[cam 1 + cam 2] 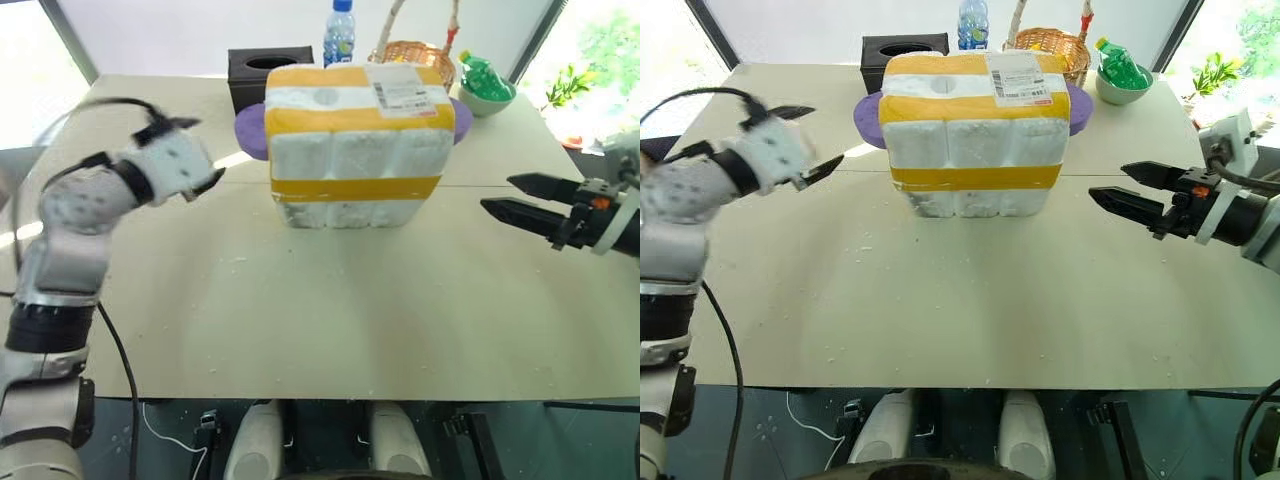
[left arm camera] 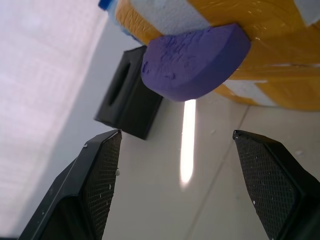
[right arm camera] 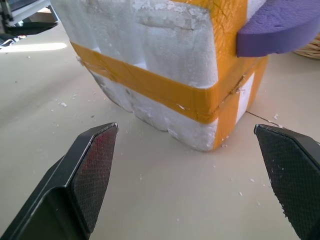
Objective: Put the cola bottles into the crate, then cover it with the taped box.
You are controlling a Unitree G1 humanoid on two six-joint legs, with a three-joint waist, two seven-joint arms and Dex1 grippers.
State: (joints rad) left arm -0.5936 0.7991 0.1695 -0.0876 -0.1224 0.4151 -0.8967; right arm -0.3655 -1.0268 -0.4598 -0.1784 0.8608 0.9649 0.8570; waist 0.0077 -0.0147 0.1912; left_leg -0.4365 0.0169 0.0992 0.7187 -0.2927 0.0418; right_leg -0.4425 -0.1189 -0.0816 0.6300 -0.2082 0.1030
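A black tissue box, water bottle and wicker basket stand behind the taped box on the desk. The box sits between the left end effector and right end effector, both released and clear of it.

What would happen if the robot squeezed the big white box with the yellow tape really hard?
The taped box looks like white foam, so it is probably light but crumbly: white crumbs already lie on the table. A hard squeeze might dent it. The yellow tape bands likely help hold it together.
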